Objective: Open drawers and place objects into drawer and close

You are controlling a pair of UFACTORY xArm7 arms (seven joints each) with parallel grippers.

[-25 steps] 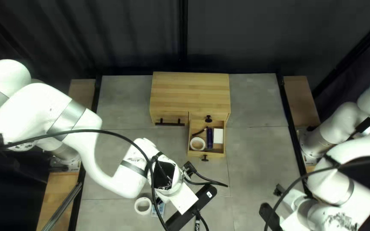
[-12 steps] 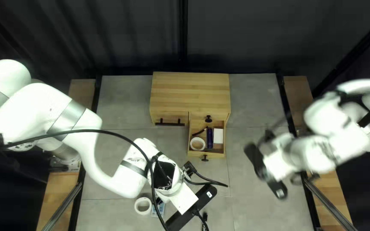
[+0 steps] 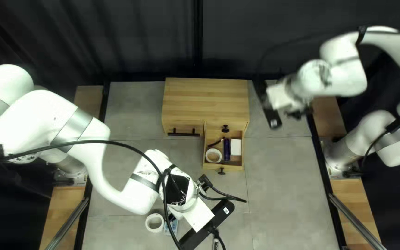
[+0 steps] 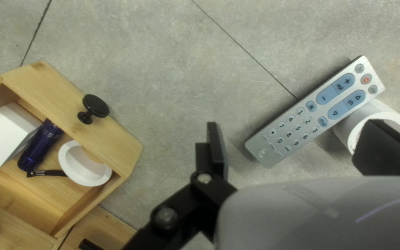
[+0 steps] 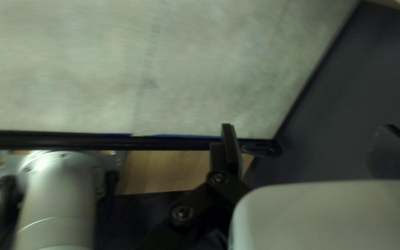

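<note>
The left gripper [image 3: 204, 182] hangs over the near part of the surface [image 3: 278, 185], left of centre, its fingers parted and gripping nothing. Ahead of it and between them lies a grey remote [image 4: 315, 111], just beside a white tape roll [image 4: 380, 122]; whether those two touch I can't tell. Toward the far side stands a wooden cabinet [image 3: 205, 99], its right-hand lower drawer [image 3: 230, 168] pulled out toward the near edge. In that drawer sit a white ring [image 3: 213, 155] at left, a blue flashlight [image 3: 227, 149] in the middle with a black strap [image 3: 215, 142] to its left, and a white box [image 3: 236, 147] at right. The right gripper [image 3: 297, 114] is up by the far right corner, fingers well apart, with nothing between them.
</note>
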